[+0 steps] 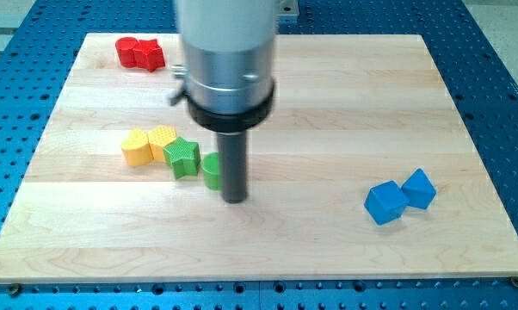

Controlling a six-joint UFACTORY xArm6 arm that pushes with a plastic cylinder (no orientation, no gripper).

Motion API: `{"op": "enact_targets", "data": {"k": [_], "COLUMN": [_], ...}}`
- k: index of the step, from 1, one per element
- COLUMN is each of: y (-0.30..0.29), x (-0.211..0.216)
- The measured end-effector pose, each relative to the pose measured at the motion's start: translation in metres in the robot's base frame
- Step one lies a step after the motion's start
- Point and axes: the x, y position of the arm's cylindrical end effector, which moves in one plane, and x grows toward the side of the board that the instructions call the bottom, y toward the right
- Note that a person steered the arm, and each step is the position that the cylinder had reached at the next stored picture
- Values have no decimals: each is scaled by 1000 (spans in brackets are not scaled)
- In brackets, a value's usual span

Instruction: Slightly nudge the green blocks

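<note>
My tip (234, 200) rests on the wooden board (328, 112), just right of centre-left. It touches or nearly touches the right side of a green block (211, 170), whose shape is partly hidden behind the rod. A green star-shaped block (181, 157) sits just left of that one. Two yellow blocks, one at the left (137, 147) and one beside it (162, 139), lie against the star's left side.
Two red blocks (140, 52) sit together at the view's top left. Two blue blocks, a larger one (385, 203) and a smaller one (419, 188), sit together at the view's right. The arm's silver body (227, 60) hides part of the board's top.
</note>
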Motion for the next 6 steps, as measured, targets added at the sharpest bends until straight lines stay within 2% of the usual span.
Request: {"op": "enact_targets", "data": {"k": [2,3,4,5,6], "y": [-56,-23,43,39,5], "x": [-8,-3,-7,-20,-23]}}
